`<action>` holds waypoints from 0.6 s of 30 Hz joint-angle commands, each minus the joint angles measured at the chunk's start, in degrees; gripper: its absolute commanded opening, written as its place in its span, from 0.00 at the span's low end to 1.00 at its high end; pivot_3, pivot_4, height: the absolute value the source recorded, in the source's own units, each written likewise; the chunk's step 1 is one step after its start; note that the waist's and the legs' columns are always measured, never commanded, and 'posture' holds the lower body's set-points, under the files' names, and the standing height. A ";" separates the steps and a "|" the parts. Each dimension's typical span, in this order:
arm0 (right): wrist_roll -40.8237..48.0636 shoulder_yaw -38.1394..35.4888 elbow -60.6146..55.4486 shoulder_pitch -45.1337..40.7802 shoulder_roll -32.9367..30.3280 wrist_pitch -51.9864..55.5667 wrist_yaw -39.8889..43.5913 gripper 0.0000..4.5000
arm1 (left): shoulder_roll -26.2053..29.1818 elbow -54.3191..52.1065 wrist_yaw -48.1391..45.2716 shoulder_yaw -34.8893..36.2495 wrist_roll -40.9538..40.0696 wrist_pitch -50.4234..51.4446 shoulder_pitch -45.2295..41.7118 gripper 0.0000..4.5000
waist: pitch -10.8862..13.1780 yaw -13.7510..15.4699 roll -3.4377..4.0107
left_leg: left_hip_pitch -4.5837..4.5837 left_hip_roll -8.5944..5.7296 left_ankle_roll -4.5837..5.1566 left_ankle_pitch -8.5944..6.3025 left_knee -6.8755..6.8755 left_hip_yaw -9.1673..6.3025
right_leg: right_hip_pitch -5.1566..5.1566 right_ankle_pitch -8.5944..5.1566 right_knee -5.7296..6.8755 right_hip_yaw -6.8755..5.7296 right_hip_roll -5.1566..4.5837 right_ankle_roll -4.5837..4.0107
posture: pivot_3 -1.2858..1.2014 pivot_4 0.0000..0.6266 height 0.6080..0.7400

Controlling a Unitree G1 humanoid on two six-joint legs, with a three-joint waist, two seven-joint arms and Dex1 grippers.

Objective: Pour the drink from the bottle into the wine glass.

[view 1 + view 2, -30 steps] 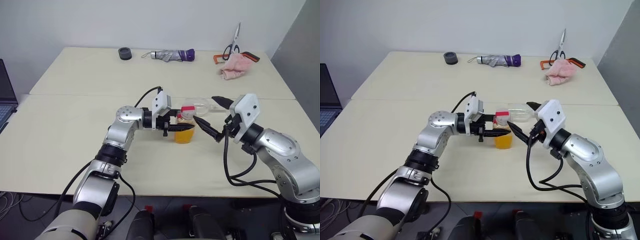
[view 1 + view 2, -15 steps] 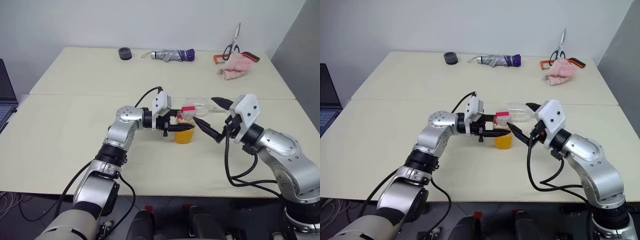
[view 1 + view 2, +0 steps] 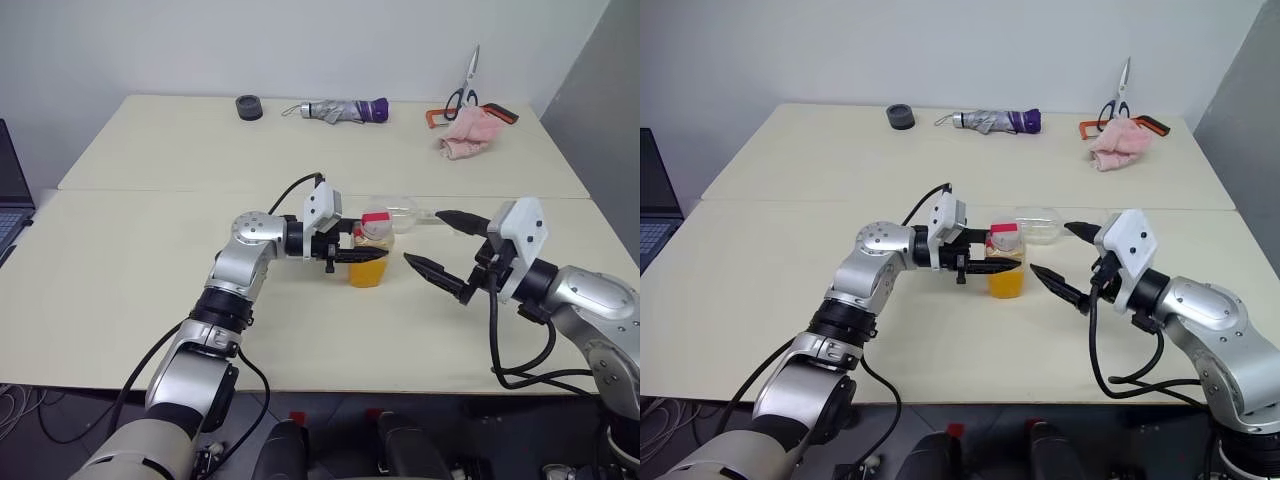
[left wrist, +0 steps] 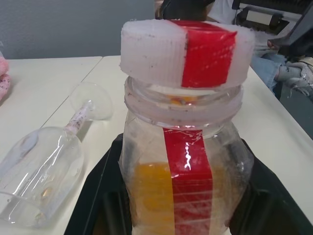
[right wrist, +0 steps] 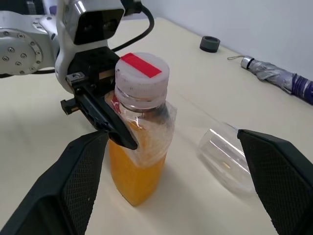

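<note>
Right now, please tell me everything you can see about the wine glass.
The wine glass is clear, with a rounded bowl, a short stem and a round foot. It looks empty and lies on its side on the pale table, just behind the bottle of orange drink. No gripper touches it. The bottle is capped and stands upright beside it.

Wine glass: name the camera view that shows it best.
Left wrist view: the wine glass lies on its side, bowl, stem and foot all visible. The right wrist view gives just its bowl; both eye views show it small, partly hidden behind the bottle.
</note>
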 commanded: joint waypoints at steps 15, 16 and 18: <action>9.04 2.40 2.07 -9.65 5.16 4.23 -2.89 1.00 | -0.22 -3.73 -1.48 1.18 -2.29 -0.08 -1.36 0.42 | 0.00 0.01 0.00 | -0.01 -0.01 0.00 0.00 0.02 -0.01 | 0.00 0.00 0.01 0.00 -0.01 0.00 | 0.52 0.24 1.00; 8.91 2.85 2.71 -10.30 5.46 4.38 -2.99 1.00 | -0.23 -3.82 -1.56 1.16 -2.34 -0.02 -1.30 0.42 | 0.00 0.01 0.00 | -0.01 -0.01 0.00 0.00 0.02 -0.01 | 0.00 0.00 0.02 -0.01 -0.01 0.00 | 0.52 0.24 1.00; 8.29 3.69 3.68 -11.03 5.54 4.39 -2.73 1.00 | -0.24 -3.92 -1.66 1.14 -2.38 0.06 -1.25 0.42 | 0.00 0.01 0.00 | -0.01 -0.01 0.00 0.00 0.02 -0.01 | 0.00 0.00 0.02 -0.01 -0.01 -0.01 | 0.52 0.24 1.00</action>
